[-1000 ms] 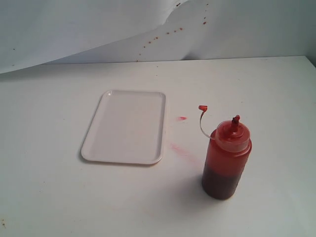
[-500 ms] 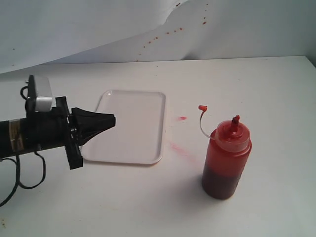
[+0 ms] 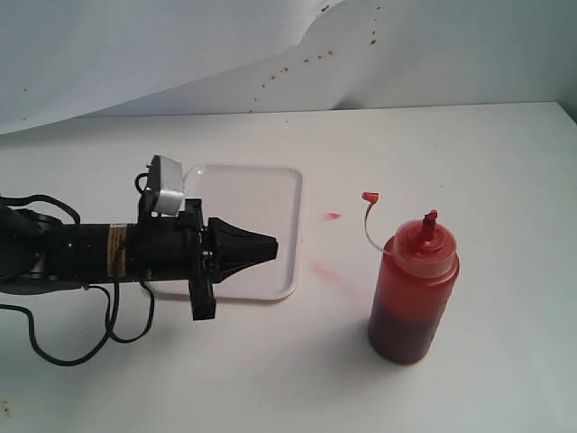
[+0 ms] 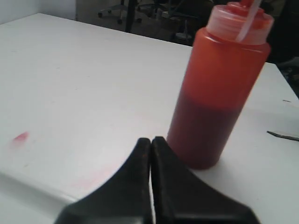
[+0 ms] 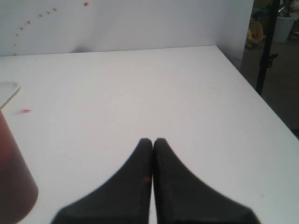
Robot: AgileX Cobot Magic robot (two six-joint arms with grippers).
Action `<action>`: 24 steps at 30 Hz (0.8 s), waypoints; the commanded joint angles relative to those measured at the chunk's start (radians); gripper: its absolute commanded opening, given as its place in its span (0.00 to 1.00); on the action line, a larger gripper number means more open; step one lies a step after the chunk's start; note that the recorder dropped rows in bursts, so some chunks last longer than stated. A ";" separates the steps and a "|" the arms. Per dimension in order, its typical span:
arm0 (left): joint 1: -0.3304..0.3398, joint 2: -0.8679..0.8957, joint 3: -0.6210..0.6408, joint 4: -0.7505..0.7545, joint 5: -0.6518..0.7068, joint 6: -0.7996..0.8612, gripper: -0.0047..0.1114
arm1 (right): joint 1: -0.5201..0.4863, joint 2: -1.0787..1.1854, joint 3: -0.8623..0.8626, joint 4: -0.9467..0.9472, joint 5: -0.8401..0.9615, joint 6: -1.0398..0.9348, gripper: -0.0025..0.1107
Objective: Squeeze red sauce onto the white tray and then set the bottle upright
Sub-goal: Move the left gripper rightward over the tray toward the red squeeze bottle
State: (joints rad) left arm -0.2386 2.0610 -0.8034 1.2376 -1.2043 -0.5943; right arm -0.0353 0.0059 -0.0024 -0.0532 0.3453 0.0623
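- Left gripper point(image 3: 270, 245) seen at the white tray's point(image 3: 270, 185) edge, pointed toward the bottle point(image 3: 413, 287); fingers pressed together, empty.
- Bottle stood upright on counter point(image 3: 505, 180), untouched.
- Right gripper point(image 5: 152, 140) fingers likewise closed.

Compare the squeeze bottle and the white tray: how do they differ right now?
The squeeze bottle stands upright and tall; the white tray lies flat and low. The bottle is translucent red, with dark red sauce filling its lower part; the tray is opaque white with no sauce visible on it. Both rest on the white table, neither held.
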 commanded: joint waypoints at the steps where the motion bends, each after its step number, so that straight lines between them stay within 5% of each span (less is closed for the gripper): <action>1: -0.057 0.000 -0.005 -0.040 -0.017 0.000 0.04 | 0.002 -0.006 0.002 0.005 -0.003 -0.002 0.02; 24: -0.070 0.000 -0.005 -0.004 -0.017 -0.003 0.04 | 0.002 -0.006 0.002 0.005 -0.003 -0.002 0.02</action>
State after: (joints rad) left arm -0.3031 2.0610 -0.8041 1.2161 -1.2043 -0.5923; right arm -0.0353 0.0059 -0.0024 -0.0532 0.3453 0.0623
